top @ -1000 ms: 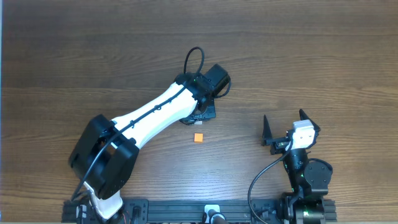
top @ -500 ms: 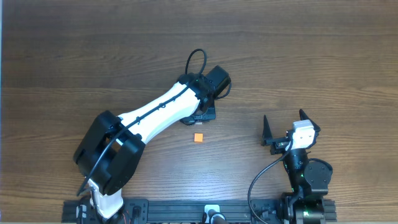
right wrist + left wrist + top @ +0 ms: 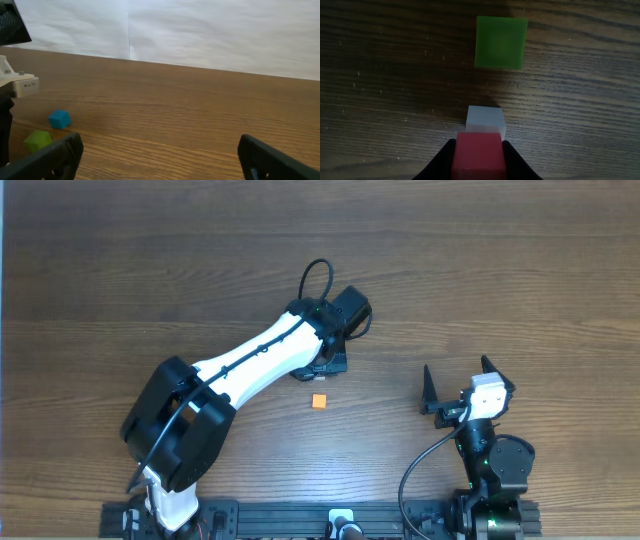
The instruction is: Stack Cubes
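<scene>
Wood-grained, the table (image 3: pixel 150 270) lay under both arms. We saw the left gripper (image 3: pixel 478 150) near its middle, its two fingers pinching a red cube (image 3: pixel 478 162). Just past the red cube sat a white cube (image 3: pixel 485 121); we could not tell whether the two touched. A green cube (image 3: pixel 500 42) lay on the wood farther out, apart from the white one. We found a small orange cube (image 3: pixel 319 402) alone, just nearer the bases than the left arm's wrist. The right gripper (image 3: pixel 456 370) hung close to its own base with its fingers spread wide, and from its wrist camera we saw a blue cube (image 3: pixel 59 119) near the green one.
</scene>
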Available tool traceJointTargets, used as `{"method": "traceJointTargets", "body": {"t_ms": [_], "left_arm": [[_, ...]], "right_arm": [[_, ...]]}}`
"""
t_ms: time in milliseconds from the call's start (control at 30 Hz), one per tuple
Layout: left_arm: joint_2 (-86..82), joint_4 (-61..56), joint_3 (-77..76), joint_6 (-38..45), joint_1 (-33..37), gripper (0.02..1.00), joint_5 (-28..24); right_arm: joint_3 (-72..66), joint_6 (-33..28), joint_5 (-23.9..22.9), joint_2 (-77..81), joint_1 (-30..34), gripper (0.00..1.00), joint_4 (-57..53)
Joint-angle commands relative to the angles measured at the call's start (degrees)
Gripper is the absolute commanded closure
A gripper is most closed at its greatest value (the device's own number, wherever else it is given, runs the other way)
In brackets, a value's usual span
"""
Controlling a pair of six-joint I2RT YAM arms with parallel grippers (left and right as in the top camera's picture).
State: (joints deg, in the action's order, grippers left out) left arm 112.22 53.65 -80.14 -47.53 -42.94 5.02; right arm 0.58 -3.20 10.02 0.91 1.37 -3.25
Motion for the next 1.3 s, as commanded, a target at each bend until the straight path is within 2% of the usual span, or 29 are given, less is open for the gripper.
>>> {"method": "traceJointTargets", "body": {"t_ms": [33, 1133, 1300], "left_arm": [[1.0, -0.3, -0.3, 0.9, 0.3, 0.976, 1.3], [2.0, -1.4, -0.3, 0.8, 0.3, 0.969, 1.5], [2.0, -1.4, -0.3, 0.8, 0.3, 0.945, 1.5]], "right_arm": [[-0.3, -0.1, 0.0, -0.5, 0.2, 0.009, -0.3], [-0.3, -0.1, 0.0, -0.5, 0.2, 0.009, -0.3], [-0.3, -0.1, 0.0, -0.5, 0.2, 0.009, -0.3]]}}
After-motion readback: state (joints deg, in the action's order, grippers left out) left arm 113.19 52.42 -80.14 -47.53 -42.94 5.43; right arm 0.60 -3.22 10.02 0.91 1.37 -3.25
